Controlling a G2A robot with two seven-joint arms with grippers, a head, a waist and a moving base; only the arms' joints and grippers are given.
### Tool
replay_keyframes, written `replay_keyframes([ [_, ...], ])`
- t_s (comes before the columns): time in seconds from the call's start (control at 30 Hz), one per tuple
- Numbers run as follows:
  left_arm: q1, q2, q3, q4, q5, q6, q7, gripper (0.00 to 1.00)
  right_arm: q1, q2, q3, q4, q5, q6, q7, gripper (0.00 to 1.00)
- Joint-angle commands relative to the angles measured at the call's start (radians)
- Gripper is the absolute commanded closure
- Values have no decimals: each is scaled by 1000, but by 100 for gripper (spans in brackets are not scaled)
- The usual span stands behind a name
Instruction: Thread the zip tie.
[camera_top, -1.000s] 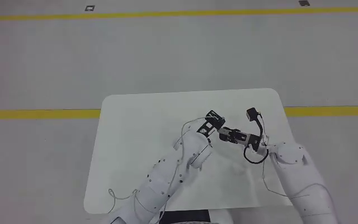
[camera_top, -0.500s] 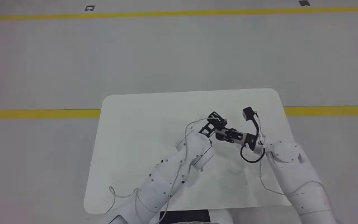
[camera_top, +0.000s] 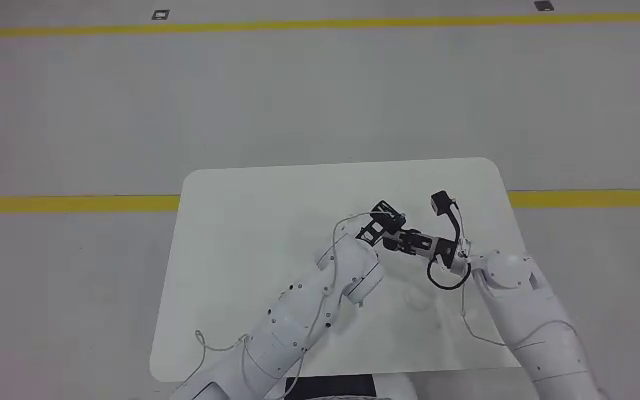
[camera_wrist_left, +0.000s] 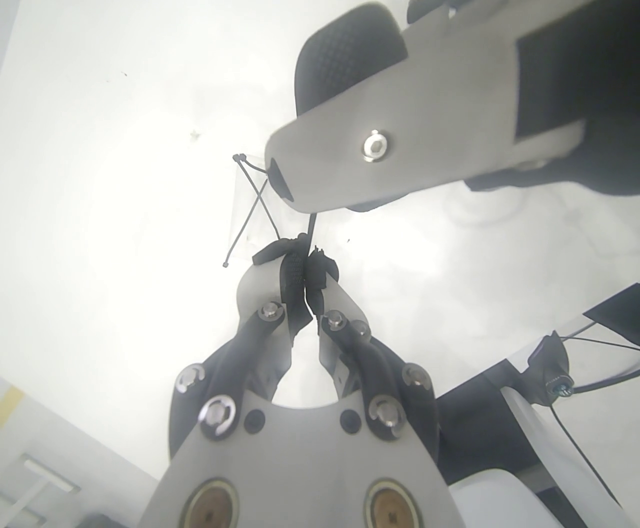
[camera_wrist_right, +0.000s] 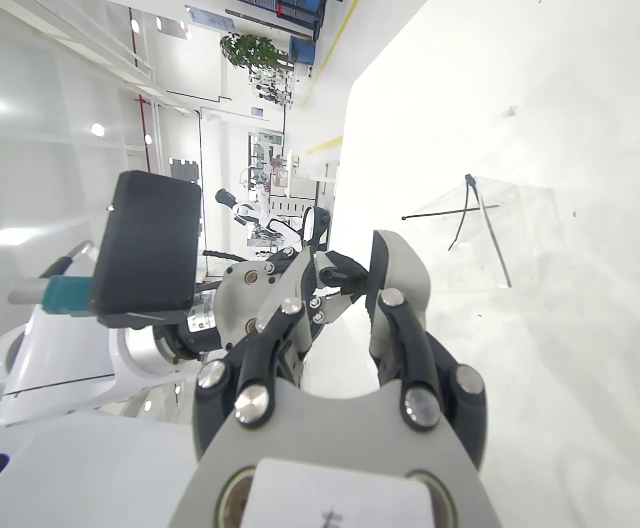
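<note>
Both grippers meet right of the table's (camera_top: 250, 250) centre. The left gripper (camera_wrist_left: 306, 260) is pinched tight on a thin black zip tie (camera_wrist_left: 311, 232). The right gripper (camera_wrist_right: 345, 262) has its fingers parted, straddling the left's tips. Its grey finger plate sits across the strand and hides the tie's other end, so I can't tell whether it touches the tie. On the table close by lies a clear tray (camera_wrist_right: 530, 250) with three spare ties (camera_wrist_right: 480, 220) crossed inside.

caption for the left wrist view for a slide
Left gripper pinching a zip tie beside the right gripper, spare ties in a clear tray beyond.
</note>
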Motion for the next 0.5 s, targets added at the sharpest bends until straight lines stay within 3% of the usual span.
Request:
replay_keyframes([
  [0.0,-2,1,1,1,2,0,-3,100,0,1,-1,1,3,0,1,76],
  [0.27,-6,5,8,3,2,3,-10,100,-3,5,-12,2,11,1,8,78],
  [0.47,-9,8,16,3,0,2,-13,100,-3,7,-16,4,15,3,4,87],
])
